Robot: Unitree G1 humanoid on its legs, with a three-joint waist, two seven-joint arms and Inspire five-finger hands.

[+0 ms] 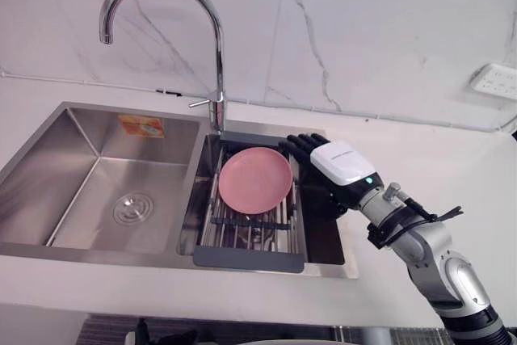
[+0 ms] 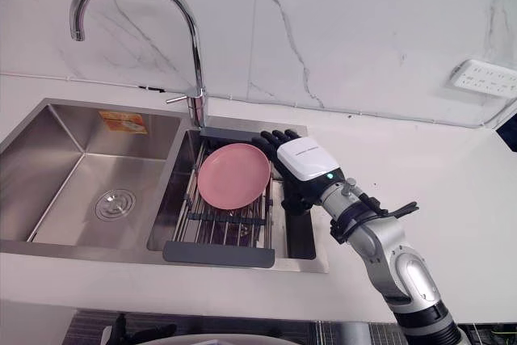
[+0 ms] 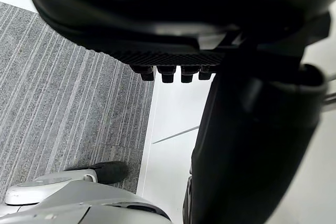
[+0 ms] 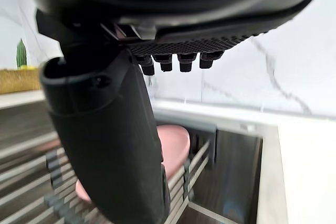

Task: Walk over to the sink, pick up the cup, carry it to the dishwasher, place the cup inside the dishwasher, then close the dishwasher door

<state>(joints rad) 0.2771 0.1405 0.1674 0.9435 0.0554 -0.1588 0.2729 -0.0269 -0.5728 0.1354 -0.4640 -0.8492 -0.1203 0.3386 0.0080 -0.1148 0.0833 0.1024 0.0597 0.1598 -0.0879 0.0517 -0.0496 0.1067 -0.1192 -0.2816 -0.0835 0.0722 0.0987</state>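
Note:
A round pink dish (image 1: 255,180) leans tilted on the wire rack (image 1: 250,236) in the sink's right basin; no other cup-like thing shows. My right hand (image 1: 343,163) reaches over the basin's right rim, its dark fingers (image 1: 299,145) straight and lying just beside the dish's right edge, holding nothing. In the right wrist view the pink dish (image 4: 176,142) lies past the thumb (image 4: 105,145), apart from it. My left hand (image 3: 252,129) hangs low over the floor, relaxed and empty.
A tall chrome faucet (image 1: 218,38) arches over the bare left basin (image 1: 97,191). White counter (image 1: 452,167) spreads to the right, with a wall socket (image 1: 494,80) above it. A grey ribbed mat (image 3: 68,103) covers the floor under the left hand.

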